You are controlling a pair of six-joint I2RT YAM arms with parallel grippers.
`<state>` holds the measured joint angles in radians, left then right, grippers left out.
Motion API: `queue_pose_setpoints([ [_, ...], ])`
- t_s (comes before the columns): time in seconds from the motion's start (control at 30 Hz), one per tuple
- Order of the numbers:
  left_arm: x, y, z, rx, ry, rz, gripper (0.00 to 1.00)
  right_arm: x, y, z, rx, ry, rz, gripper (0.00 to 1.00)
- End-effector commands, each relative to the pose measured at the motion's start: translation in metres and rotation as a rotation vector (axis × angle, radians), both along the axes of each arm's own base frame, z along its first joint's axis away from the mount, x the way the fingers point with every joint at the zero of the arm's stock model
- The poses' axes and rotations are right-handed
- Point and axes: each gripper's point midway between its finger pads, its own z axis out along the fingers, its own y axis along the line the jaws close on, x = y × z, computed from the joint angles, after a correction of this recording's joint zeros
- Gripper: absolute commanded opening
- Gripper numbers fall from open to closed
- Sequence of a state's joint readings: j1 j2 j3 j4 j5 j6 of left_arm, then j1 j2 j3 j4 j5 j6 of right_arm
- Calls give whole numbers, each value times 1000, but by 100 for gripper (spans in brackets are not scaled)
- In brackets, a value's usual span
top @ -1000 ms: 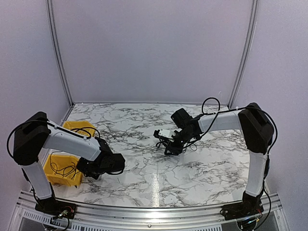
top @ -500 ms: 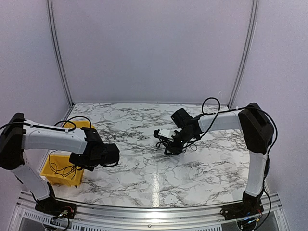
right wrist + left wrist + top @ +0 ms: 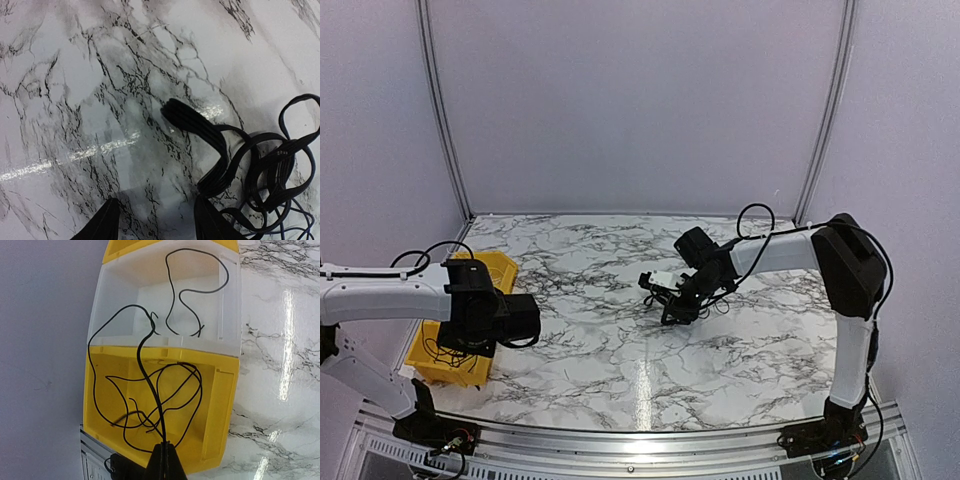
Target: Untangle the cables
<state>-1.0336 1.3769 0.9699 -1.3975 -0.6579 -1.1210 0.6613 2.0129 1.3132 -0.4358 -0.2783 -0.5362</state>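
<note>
Cables (image 3: 277, 157) first: the black bunch is lying on the marble bench (image 3: 620, 370), a little toward 2 o'clock from its middle in the overhead view. Its loops are piling over one another, and a flat band of strands is arching out toward 10 o'clock in the right wrist view. The right claw (image 3: 156, 207) is hanging low over the bench, its two fingers standing well apart and gripping nothing. The bunch is sitting at 3 o'clock of the gap, right beside one finger (image 3: 210, 222), though whether it is actually touching is not showing.

Over at 8 o'clock of the bench, the left arm (image 3: 380, 290) is hanging above three bins sitting end to end. The left claw (image 3: 165, 447) is squeezed fully together and pinching a thin black wire (image 3: 150, 390). That wire is running from the fingertips toward 12 o'clock and looping back down on the left into the near yellow bin. Beneath it, the near yellow bin (image 3: 222, 405) is holding more loose wire loops (image 3: 197, 385). The middle bin (image 3: 229, 305), a white one, is holding one more squiggling strand (image 3: 173, 290).
</note>
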Motion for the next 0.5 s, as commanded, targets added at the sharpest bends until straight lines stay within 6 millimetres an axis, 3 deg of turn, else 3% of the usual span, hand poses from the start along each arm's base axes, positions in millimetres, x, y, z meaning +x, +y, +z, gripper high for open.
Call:
queue_pose_setpoints([
  [0.0, -29, 4, -8, -55, 61, 61, 0, -2, 8, -4, -6, 16, 29, 52],
  [0.17, -41, 16, -22, 1, 61, 76, 0, -4, 10, -9, -13, 23, 37, 52],
  [0.33, -26, 27, -24, 122, 12, 98, 0, -9, 12, -13, -16, 51, 43, 52],
  [0.47, -9, 22, -22, 124, -18, 105, 0, -11, 14, -10, -8, 55, 48, 52],
])
